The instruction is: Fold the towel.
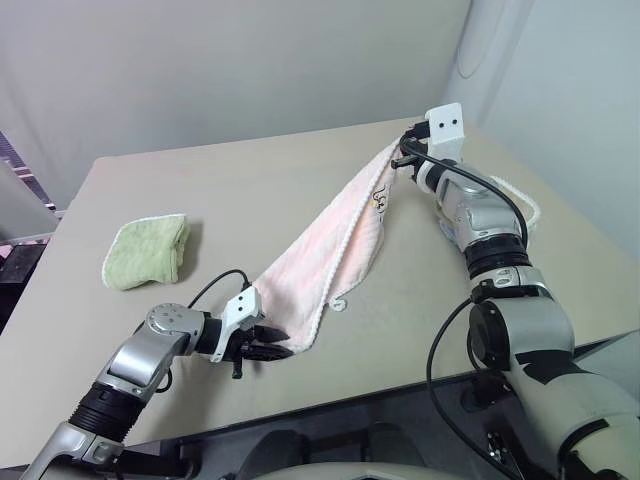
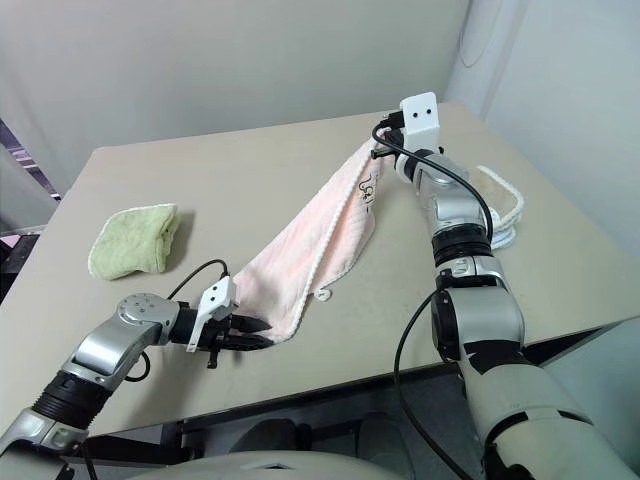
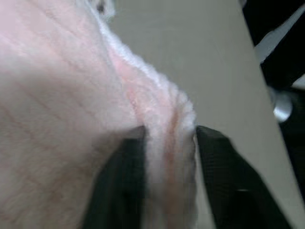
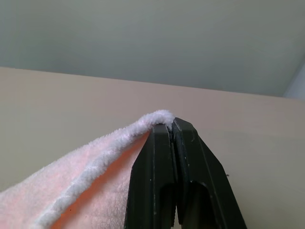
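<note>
Right gripper (image 4: 172,125), fingers pressed together, pinches a white-edged corner of the pale pink towel (image 1: 330,255) and holds it raised above the far side of the table (image 1: 250,190). Left gripper (image 3: 170,136) has a bunched fold of the towel's near end between its parted fingers, low over the table's front edge. Green cloth (image 1: 147,251) lies well apart, to the left.

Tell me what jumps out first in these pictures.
A pale pink terry towel with white edging hangs stretched above the beige table, the right tool shut on its far corner. The left tool has a bunched edge at the near end between its parted fingers, low by the table's front. A small light-green folded cloth lies apart on the left.
</note>
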